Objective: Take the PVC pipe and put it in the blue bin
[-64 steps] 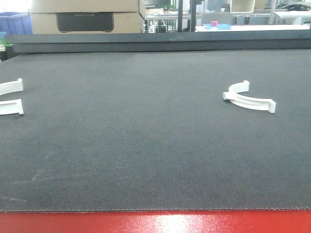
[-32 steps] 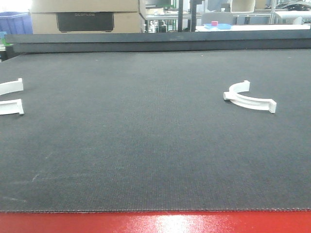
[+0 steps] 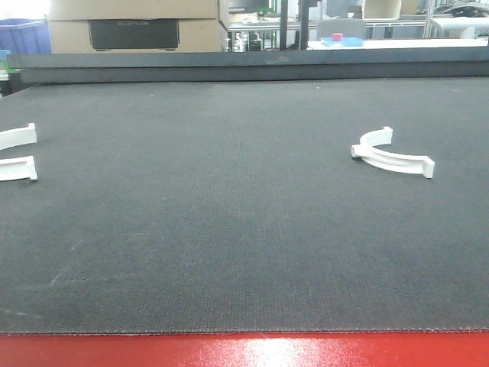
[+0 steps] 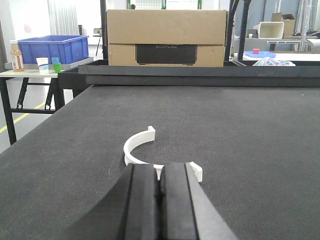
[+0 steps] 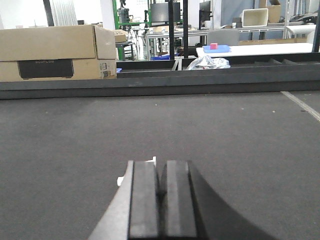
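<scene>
One white PVC pipe half-ring (image 3: 380, 157) lies on the dark mat at the right of the front view. A second one (image 3: 18, 137) lies at the left edge, partly cut off. Neither gripper shows in the front view. In the left wrist view my left gripper (image 4: 159, 170) is shut and empty, with a half-ring (image 4: 131, 147) on the mat just beyond its fingertips. In the right wrist view my right gripper (image 5: 160, 167) is shut and empty. Small white bits of a half-ring (image 5: 120, 180) peek out behind its left finger. The blue bin (image 4: 52, 48) stands on a side table beyond the mat's far left corner.
A raised dark rail (image 3: 244, 67) runs along the mat's far edge, with a cardboard box (image 3: 134, 27) behind it. The table's red front edge (image 3: 244, 350) is at the bottom. A bottle and cups (image 4: 45, 62) stand by the bin.
</scene>
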`<state>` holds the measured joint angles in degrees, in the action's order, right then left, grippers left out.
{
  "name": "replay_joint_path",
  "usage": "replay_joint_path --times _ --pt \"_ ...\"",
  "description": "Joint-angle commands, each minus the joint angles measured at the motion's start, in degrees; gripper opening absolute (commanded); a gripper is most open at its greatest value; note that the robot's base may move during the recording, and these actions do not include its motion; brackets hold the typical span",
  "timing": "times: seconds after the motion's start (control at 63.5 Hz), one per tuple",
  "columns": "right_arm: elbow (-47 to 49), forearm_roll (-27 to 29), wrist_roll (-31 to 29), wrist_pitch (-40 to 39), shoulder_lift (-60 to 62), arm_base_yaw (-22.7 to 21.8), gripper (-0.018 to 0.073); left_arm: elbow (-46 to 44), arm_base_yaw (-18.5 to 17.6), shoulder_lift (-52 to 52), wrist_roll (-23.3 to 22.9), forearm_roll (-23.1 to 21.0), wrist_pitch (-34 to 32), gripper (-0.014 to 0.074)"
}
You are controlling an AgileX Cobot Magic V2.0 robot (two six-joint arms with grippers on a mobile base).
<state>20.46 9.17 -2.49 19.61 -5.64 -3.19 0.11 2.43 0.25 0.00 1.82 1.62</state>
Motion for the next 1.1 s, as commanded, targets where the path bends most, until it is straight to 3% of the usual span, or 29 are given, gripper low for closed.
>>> replay_joint_path --times 0.0,0.425,0.567,0.646,0.772,0.819,1.087 --pt "1.5 0.6 0.0 -0.9 -0.8 -0.1 -0.0155 -0.1 0.2 -0.3 0.0 0.3 -0.8 -0.0111" --pt "1.7 0.6 0.0 -11.5 -0.8 -0.1 -0.0155 -0.1 0.2 -0.3 0.0 -0.5 -8.2 -0.0111" --pt "1.7 0.6 0.0 -11.5 -0.8 -0.1 -0.0155 -0.1 0.2 -0.3 -0.5 -9.1 -8.9 -0.0111" --pt "1.7 0.6 0.0 -10.9 -0.8 -0.1 -0.0155 -3.8 0.2 -0.3 -0.4 -10.1 -5.0 -0.0111" --pt "1.7 0.6 0.0 -10.1 -1.2 -0.1 -0.0155 -14.2 0.2 -0.3 1.1 -0.7 10.1 -0.0111" --pt "1.8 0.6 0.0 -10.1 -1.6 -0.1 -0.0155 -17.3 0.2 -0.1 1.1 0.7 13.6 -0.0111" --pt "2.5 8.0 0.0 -9.5 -9.2 -0.1 -0.0155 -26.7 0.3 12.8 1.1 0.6 16.4 -0.0111"
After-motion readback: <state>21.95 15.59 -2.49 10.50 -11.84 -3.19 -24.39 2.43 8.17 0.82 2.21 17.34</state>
